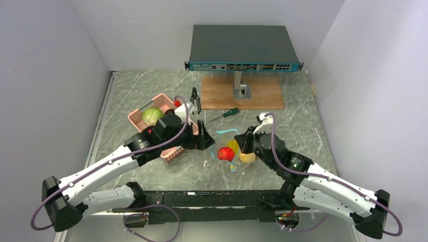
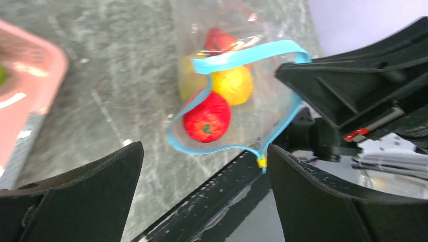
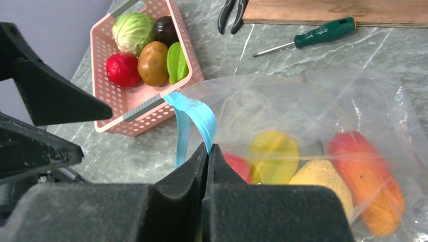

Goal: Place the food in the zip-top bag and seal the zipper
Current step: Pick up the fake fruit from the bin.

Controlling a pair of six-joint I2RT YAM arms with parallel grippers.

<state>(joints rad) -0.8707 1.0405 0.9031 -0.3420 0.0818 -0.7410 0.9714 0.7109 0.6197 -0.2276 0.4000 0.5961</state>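
L gripper (image 2: 204,151) has its jaws wide apart w/ nothing between them. It sits just left of the zip-top bag (image 1: 228,147), near the middle of the table (image 1: 303,131), facing the bag's mouth. R gripper (image 3: 208,149) has its fingers pressed together, clamped on the zipper (image 3: 197,113) at the bag's rim, and that edge stands raised. The zipper is unsealed: in the left wrist view the teal strip forms an open loop. Inside the bag are a red round food (image 2: 207,122) nearest the mouth, a yellow piece (image 2: 233,84) behind it, and a pale yellow piece (image 3: 320,176) & an orange-red piece (image 3: 366,176) deeper in. The pink basket (image 3: 131,123) lies left of the bag, partly under the L arm and apart from the bag. It holds a cabbage (image 3: 132,30), a red item (image 3: 122,69), a brown item (image 3: 153,63), a green item (image 3: 176,61) & a dark item (image 3: 165,30). Beyond the bag are a green-handled screwdriver (image 3: 323,33), black pliers (image 1: 196,99) and a wooden board (image 1: 262,93) carrying a stand w/ a network switch (image 1: 245,48).
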